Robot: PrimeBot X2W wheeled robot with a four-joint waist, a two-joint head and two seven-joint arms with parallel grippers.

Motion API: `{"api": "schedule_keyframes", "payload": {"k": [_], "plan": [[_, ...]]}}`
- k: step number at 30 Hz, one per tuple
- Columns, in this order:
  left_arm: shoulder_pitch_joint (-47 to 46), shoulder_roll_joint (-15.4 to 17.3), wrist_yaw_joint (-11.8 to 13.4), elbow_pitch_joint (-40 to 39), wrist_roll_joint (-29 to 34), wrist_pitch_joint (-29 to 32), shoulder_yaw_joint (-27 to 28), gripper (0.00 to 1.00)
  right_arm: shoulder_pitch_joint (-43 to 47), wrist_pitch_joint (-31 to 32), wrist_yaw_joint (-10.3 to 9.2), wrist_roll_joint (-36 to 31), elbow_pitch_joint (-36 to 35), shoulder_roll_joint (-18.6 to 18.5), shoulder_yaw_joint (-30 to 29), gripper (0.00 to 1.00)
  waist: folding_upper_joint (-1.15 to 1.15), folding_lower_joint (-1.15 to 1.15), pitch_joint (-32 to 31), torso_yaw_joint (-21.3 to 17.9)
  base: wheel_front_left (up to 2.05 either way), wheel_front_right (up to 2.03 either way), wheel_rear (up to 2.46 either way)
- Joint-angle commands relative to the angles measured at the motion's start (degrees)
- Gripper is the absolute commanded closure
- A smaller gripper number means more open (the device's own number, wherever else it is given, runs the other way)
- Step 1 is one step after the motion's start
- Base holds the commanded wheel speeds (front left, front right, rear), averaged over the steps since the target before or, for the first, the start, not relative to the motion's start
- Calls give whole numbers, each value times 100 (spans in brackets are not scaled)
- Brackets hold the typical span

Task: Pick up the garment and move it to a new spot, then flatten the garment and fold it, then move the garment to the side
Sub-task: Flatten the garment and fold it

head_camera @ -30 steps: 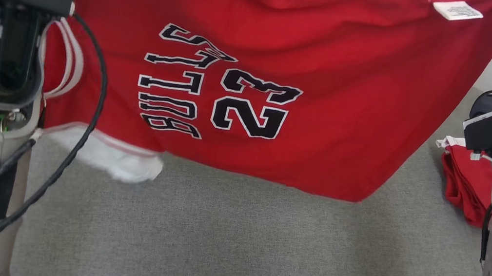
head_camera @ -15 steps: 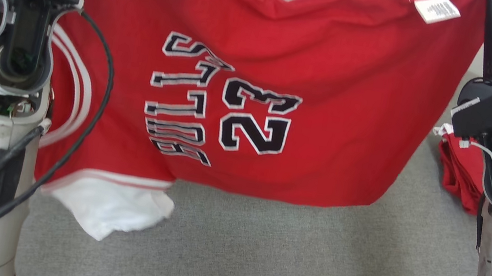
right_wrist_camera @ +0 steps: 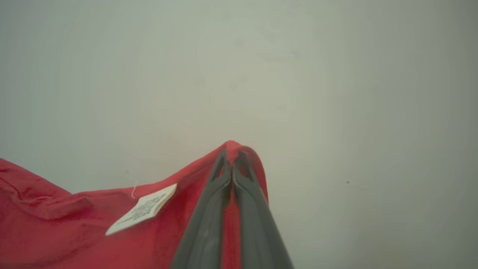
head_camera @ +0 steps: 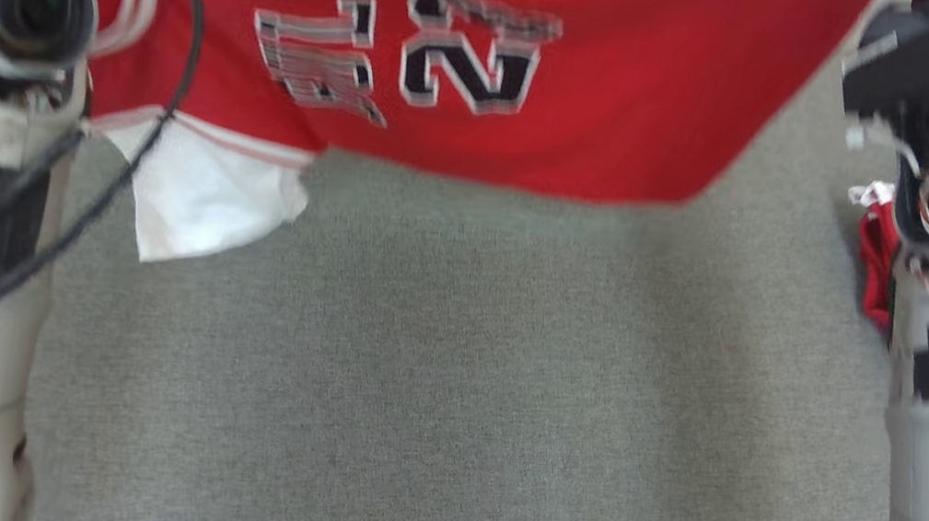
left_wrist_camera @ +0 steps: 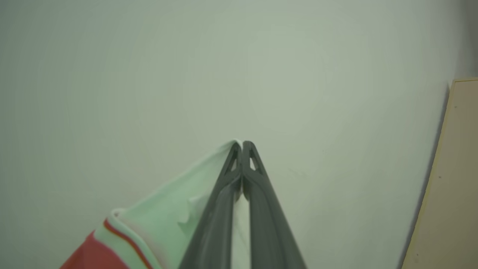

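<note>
The garment (head_camera: 622,90) is a red jersey with black-and-white lettering and the number 23, hanging spread above the grey surface between my two arms. A white sleeve (head_camera: 200,195) dangles at its lower left. In the left wrist view my left gripper (left_wrist_camera: 242,144) is shut on the garment's white edge (left_wrist_camera: 179,209). In the right wrist view my right gripper (right_wrist_camera: 230,152) is shut on a red corner of the garment (right_wrist_camera: 74,224), beside a white care label (right_wrist_camera: 143,209). Both arms are raised toward a pale wall.
A grey fabric surface (head_camera: 453,389) spreads below the hanging jersey. Another red cloth (head_camera: 879,261) lies at the right, behind my right arm. A tan panel (left_wrist_camera: 444,179) stands at the right edge of the left wrist view.
The head view has tilted down and blurred, so the jersey sits higher in the picture. More grey surface shows below. Both grippers stay shut on the garment.
</note>
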Motion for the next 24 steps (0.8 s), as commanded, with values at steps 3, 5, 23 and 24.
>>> {"api": "schedule_keyframes", "payload": {"k": [3, 5, 23, 24], "plan": [[-392, 17, -188, 342, 299, -631, -7, 100, -510, -629, -15, -353, 547, 156, 13, 100, -1, -1, 338, -57, 0, 0, 0], [-566, 51, -281, 503, 478, -837, -5, 100, -746, -966, -15, -513, 865, 227, -22, 100, -1, -1, 420, -69, 0, 0, 0], [420, -274, -606, 100, 447, -997, -316, 100, -824, -2155, -15, -1378, 2160, -81, 96, 100, -1, -1, 666, 147, 0, 0, 0], [555, -211, -605, 136, 359, -997, -454, 100, -745, -2155, -15, -1347, 2183, -145, 152, 100, -1, -1, 622, 178, 0, 0, 0]]}}
